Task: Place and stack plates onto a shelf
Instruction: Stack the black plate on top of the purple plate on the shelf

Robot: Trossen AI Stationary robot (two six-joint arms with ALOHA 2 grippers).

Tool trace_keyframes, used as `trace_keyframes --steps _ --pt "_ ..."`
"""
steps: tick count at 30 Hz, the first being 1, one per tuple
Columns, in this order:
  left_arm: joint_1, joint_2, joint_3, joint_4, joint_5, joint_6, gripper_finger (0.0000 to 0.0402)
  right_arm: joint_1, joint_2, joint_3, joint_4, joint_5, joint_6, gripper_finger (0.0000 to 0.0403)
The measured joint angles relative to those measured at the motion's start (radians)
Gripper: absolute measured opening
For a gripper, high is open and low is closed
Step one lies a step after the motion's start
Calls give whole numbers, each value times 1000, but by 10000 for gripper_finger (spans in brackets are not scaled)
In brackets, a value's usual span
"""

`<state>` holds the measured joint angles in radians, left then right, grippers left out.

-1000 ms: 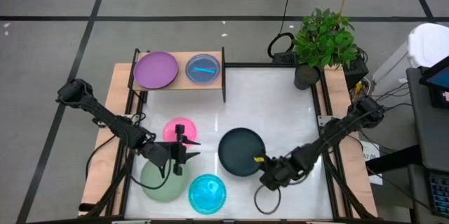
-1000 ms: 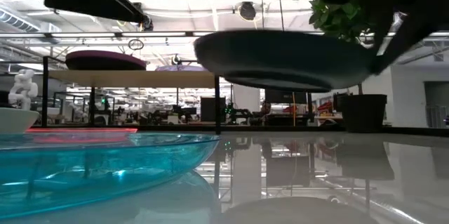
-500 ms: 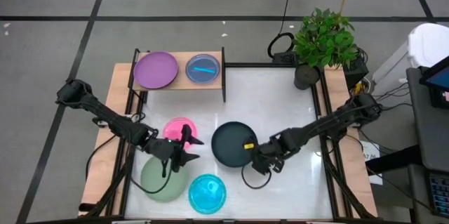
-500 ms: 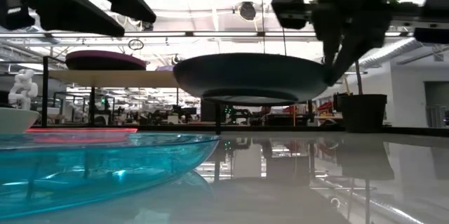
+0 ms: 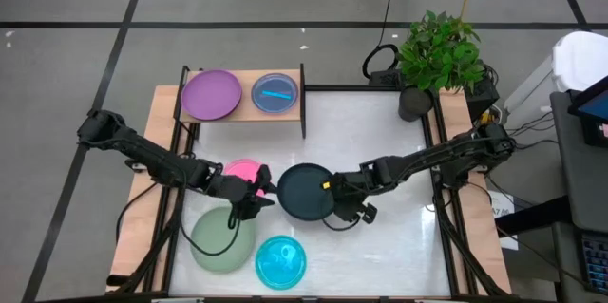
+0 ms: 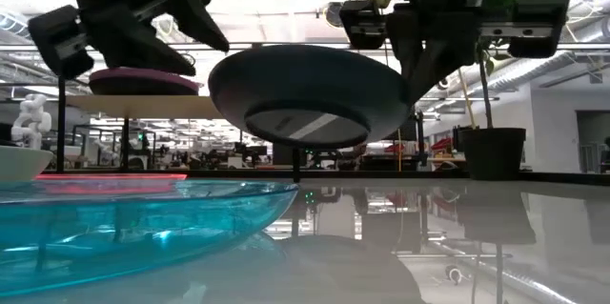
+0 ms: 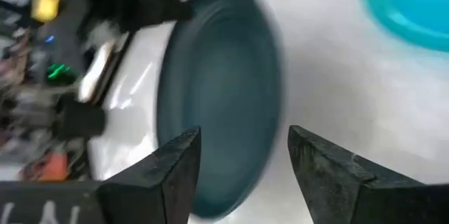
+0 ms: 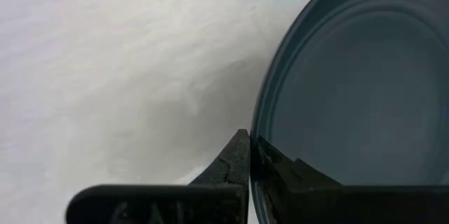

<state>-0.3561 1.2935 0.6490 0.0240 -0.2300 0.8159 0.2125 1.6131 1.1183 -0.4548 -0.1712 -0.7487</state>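
Above the white table [image 5: 380, 142], mid-handover: the right pincer [image 5: 328, 187] grips the black plate [image 5: 304, 192] by its rim, aloft at centre, while the left pincer [image 5: 263, 189] gapes beside its opposite edge, needing to close before carrying it to the far-left shelf [image 5: 242, 113].

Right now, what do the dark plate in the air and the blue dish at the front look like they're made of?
The dark plate, pinched at its rim by the right claw, looks like opaque matte plastic or melamine: dull, even sheen. The blue dish looks like glossy translucent plastic, since light passes through it, though glass can't be ruled out.
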Motion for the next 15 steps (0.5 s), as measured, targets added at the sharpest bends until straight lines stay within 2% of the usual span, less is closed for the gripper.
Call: trace_keyframes --steps 2,11,15 --pt "22 22 0 -7 48 15 209 -11 0 0 2 -21 1 0" --pt "93 91 0 10 129 67 160 -22 0 0 3 -48 0 0" --pt "102 131 0 38 148 73 134 -21 0 0 3 -96 1 0"
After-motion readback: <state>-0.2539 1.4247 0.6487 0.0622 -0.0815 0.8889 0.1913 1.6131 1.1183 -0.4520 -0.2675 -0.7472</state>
